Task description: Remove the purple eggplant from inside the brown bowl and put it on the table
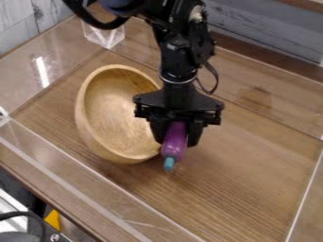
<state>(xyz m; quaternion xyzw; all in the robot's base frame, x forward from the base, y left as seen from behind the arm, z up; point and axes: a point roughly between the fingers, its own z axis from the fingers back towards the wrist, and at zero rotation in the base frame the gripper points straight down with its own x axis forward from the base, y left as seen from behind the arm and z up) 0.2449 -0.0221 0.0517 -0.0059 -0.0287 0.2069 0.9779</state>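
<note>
Purple and glossy, the purple eggplant [177, 144] hung upright in the gripper [178, 133], its teal stem tip pointing down just above, or perhaps touching, the table [252, 189]; contact could not be made out. The black fingers [159, 129] were clamped on the eggplant's upper part, the hand pointing straight down. The brown bowl [113, 118] sat tipped up on its side, its tan hollow facing the camera and its right rim against the gripper. Clear acrylic walls [76, 203] edged the tabletop.

Clear acrylic walls [76, 203] enclose the wood-grain counter [252, 170]. A pale plank wall [271, 24] stands behind, evenly lit.
</note>
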